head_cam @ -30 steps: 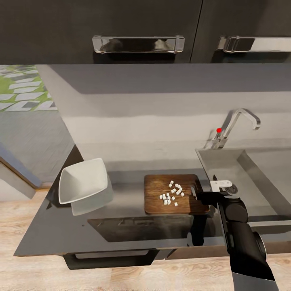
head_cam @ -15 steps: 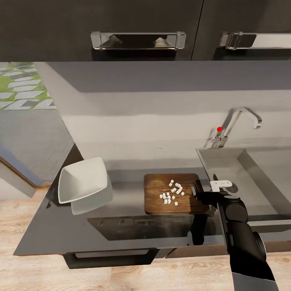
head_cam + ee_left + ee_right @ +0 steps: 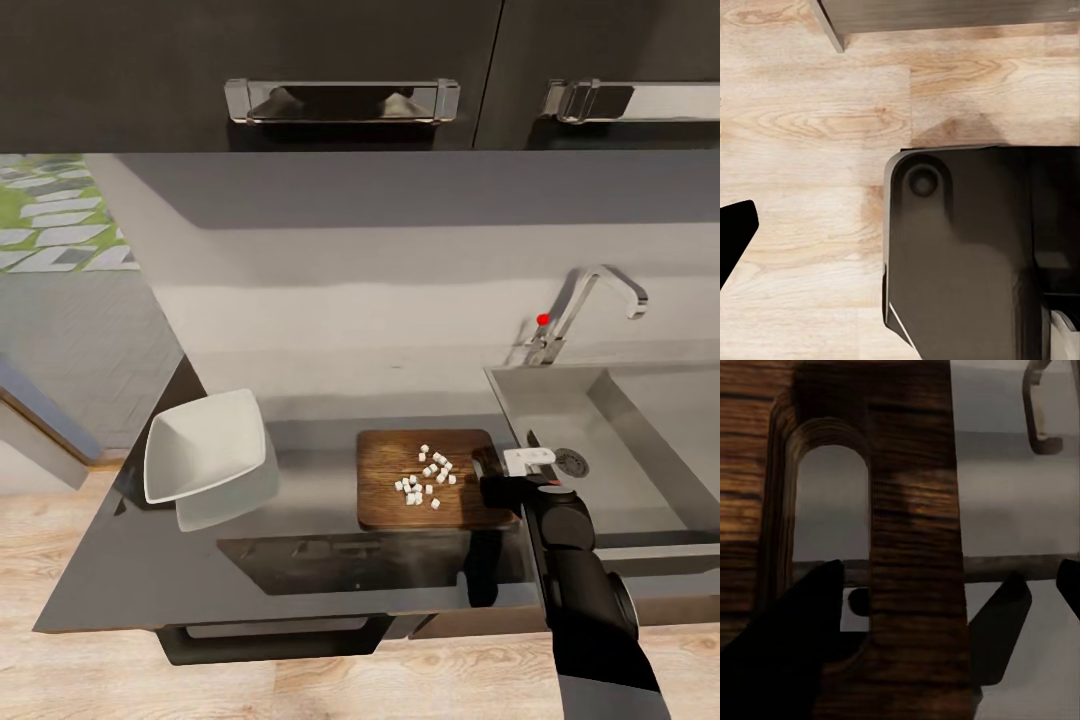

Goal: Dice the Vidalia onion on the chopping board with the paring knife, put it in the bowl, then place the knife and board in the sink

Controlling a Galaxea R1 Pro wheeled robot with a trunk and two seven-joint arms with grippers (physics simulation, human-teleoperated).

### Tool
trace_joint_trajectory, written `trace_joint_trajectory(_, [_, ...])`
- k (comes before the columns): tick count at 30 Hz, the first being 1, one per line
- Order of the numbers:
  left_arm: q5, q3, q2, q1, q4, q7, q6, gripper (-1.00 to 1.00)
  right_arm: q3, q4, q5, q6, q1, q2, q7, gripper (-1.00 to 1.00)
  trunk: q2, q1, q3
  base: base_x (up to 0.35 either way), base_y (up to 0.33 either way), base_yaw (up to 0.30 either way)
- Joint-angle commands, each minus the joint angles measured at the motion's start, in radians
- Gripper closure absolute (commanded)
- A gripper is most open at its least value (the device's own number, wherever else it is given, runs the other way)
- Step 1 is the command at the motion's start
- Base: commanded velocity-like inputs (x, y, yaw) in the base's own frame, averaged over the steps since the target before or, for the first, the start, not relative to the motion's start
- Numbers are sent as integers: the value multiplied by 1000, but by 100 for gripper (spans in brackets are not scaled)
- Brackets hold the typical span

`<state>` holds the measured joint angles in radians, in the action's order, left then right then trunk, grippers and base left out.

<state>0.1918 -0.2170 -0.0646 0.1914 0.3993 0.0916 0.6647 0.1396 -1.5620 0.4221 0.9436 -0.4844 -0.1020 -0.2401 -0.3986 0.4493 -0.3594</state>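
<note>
The brown chopping board (image 3: 400,500) lies on the grey countertop (image 3: 310,480), just left of the sink (image 3: 640,420). Several small white pieces of diced Vidalia onion (image 3: 424,478) are scattered on its middle. My right gripper (image 3: 490,478) is at the board's right short end. In the right wrist view it is open (image 3: 911,592), with one dark finger (image 3: 795,637) over the handle slot (image 3: 832,510) and the other (image 3: 1001,619) outside the board's edge. The white bowl (image 3: 205,445) is to the left, tilted. A dark pointed sliver (image 3: 530,438) at the sink's rim may be the paring knife.
A chrome tap (image 3: 595,295) with a red knob (image 3: 543,320) rises behind the sink, whose drain (image 3: 572,461) lies beside my wrist. Dark wall cabinets (image 3: 340,60) hang above. In the left wrist view there is wooden floor (image 3: 810,127), the robot's dark base (image 3: 960,255) and one left fingertip (image 3: 733,236).
My right gripper has shifted slightly left at the board's handle end. Board, onion pieces and bowl have stayed put.
</note>
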Motion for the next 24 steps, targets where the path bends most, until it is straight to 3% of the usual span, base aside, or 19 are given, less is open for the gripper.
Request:
trace_joint_trajectory(1, [3, -8, -1, 0, 1, 10, 1, -100, 3, 2, 14, 9, 0, -1, -14, -100, -1, 1, -2, 0, 0, 0])
trace_joint_trajectory(2, [3, -8, -1, 0, 0, 10, 1, -100, 4, 2, 15, 11, 0, 1, -14, 100, -1, 1, -2, 0, 0, 0])
trace_joint_trajectory(5, [3, -8, -1, 0, 0, 10, 1, -100, 4, 2, -36, 21, 0, 5, -14, 100, -1, 1, -2, 0, 0, 0])
trace_joint_trajectory(17, [3, -8, -1, 0, -1, 10, 1, -100, 5, -2, -53, 46, 0, 7, -12, 100, -1, 1, 0, 0, 0, 0])
trace_joint_trajectory(18, [3, -8, -1, 0, -2, 10, 1, -100, 6, -1, -53, 46, 0, 7, -12, 100, -1, 1, 1, 0, 0, 0])
trace_joint_trajectory(19, [3, -8, -1, 0, -2, 10, 1, -100, 6, 0, 19, 46, 0, 7, -12, 100, -1, 1, 2, 0, 0, 0])
trace_joint_trajectory(24, [3, -8, -1, 0, -2, 10, 1, -100, 6, -3, 20, 47, 0, 7, -11, 100, -1, 1, 9, 0, 0, 0])
